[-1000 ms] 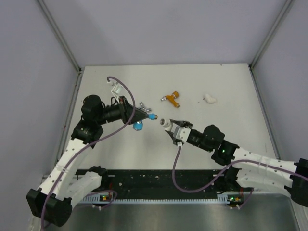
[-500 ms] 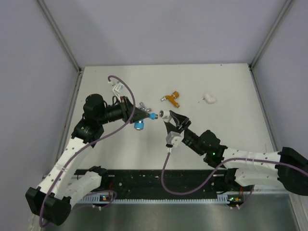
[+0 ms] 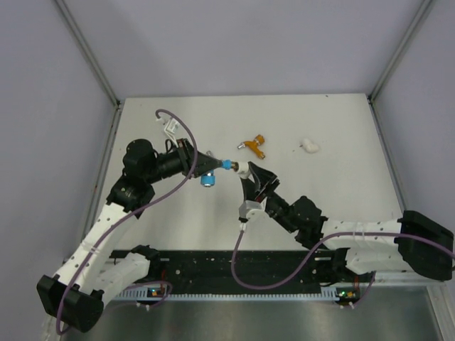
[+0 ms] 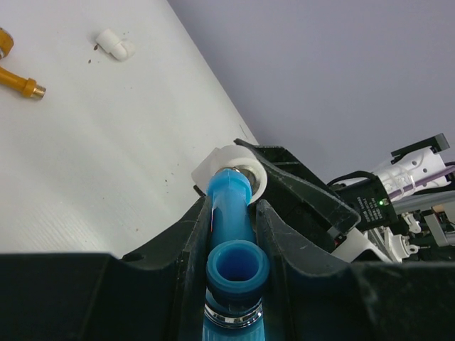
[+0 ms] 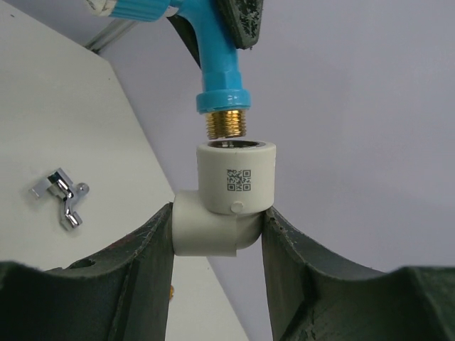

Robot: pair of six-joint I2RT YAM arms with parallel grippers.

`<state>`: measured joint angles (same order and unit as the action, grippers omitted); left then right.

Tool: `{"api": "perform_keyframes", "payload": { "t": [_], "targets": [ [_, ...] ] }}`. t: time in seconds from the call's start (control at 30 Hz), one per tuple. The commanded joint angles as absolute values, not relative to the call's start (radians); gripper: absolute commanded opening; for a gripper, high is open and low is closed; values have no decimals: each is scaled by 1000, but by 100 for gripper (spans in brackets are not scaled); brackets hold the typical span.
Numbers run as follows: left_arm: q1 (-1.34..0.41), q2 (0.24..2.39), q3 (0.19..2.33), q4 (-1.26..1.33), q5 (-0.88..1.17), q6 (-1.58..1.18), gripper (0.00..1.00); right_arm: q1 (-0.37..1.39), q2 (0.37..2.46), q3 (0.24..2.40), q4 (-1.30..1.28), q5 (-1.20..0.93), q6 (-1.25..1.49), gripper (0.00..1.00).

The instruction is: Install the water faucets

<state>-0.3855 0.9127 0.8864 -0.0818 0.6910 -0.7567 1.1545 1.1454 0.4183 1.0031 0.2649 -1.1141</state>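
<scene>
Lab cell w/ white table [image 3: 341,185], grey walls [image 3: 249,42]

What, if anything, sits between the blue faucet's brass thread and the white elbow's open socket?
Nothing visible. The blue faucet has its brass thread right at the socket mouth of the white elbow, lined up with it.

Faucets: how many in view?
3: blue faucet in the left end effector; orange faucet lying on the table; silver faucet on the table, seen from the right wrist.

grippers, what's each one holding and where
Left gripper clamps the blue faucet along its body, threaded end sticking out. Right gripper pinches the white elbow fitting by its lower leg.
</scene>
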Motion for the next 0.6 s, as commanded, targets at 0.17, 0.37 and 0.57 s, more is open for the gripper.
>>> {"api": "perform_keyframes", "payload": {
  "t": [0.17,0.37,0.57],
  "targets": [
    [-402,890,874,87,693,-828,0,1183,1232,419,1199,357,-1193,0],
    [-403,885,858,45,675,-795,0,1184,1249,422,1247,356,-1174,0],
    [-407,894,827,70,673,-808,0,1181,1255,396,1302,328,-1198,0]
  ]
}}
